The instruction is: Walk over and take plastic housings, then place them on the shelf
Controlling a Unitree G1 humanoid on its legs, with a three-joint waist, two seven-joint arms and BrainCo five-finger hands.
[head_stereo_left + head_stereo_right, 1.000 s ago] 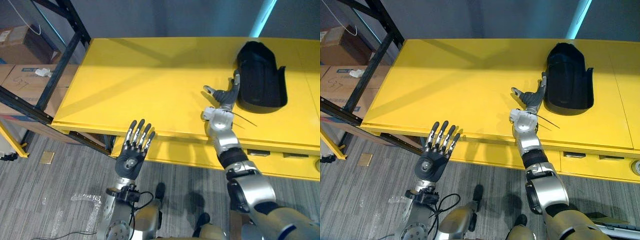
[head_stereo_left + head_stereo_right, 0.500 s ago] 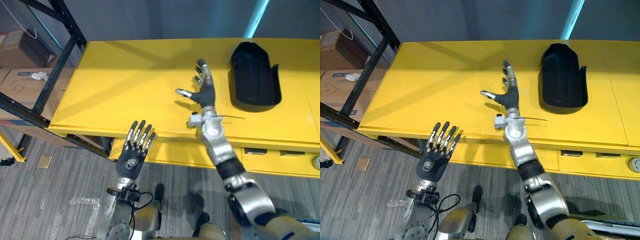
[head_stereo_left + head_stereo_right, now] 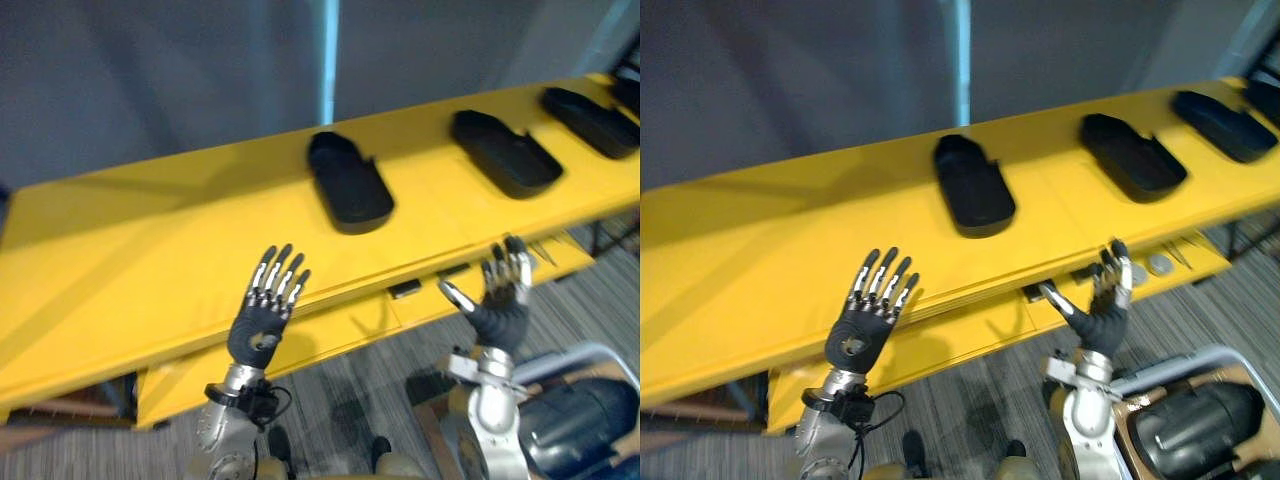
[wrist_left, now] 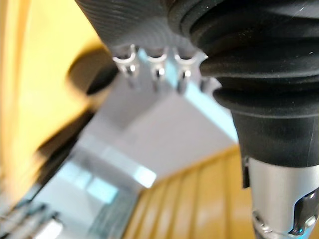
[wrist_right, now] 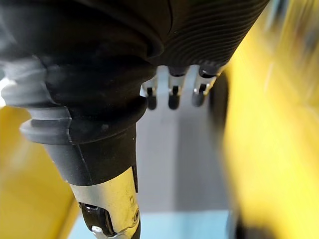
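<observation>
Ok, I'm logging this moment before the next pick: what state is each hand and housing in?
left hand: open, fingers straight, holding nothing.
right hand: open, holding nothing.
left housing: lying on the yellow table, untouched.
middle two housings: lying on the table, untouched.
right housing: lying on the table, untouched.

Long yellow bench (image 3: 120, 260) with four black housings (image 3: 348, 182) lying on top, well apart (all in one row along it).
</observation>
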